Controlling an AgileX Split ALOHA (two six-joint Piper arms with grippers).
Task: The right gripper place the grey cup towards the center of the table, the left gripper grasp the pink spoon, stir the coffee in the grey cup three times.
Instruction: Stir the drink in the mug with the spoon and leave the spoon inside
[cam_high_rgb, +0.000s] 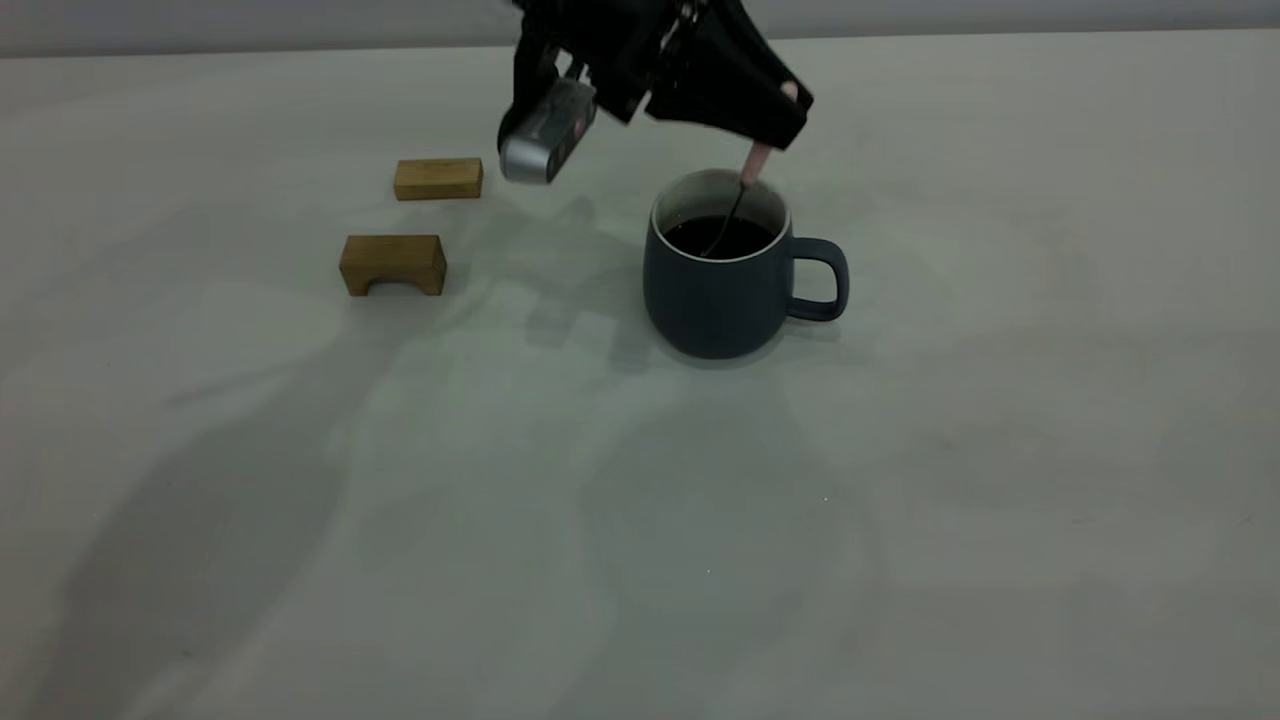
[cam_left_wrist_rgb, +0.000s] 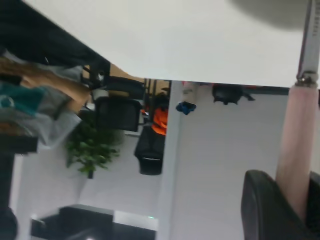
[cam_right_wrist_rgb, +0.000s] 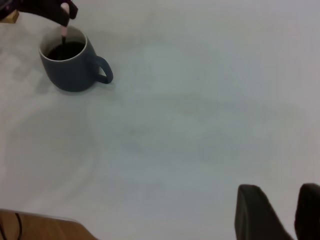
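Note:
The grey cup (cam_high_rgb: 715, 295) stands upright near the middle of the table (cam_high_rgb: 950, 480), its handle pointing right, with dark coffee (cam_high_rgb: 720, 237) inside. My left gripper (cam_high_rgb: 775, 115) hangs just above the cup's far rim, shut on the pink spoon (cam_high_rgb: 755, 165). The spoon's thin metal neck slants down into the coffee. In the left wrist view the pink spoon handle (cam_left_wrist_rgb: 300, 150) runs between the black fingers (cam_left_wrist_rgb: 265, 210). My right gripper (cam_right_wrist_rgb: 282, 210) is out of the exterior view, open and holding nothing, well away from the grey cup (cam_right_wrist_rgb: 72, 75).
Two tan wooden blocks lie left of the cup, a flat one (cam_high_rgb: 438, 179) farther back and an arched one (cam_high_rgb: 393, 264) nearer. The left arm's silver camera module (cam_high_rgb: 548, 135) hangs between the blocks and the cup. A table edge (cam_right_wrist_rgb: 40, 220) shows in the right wrist view.

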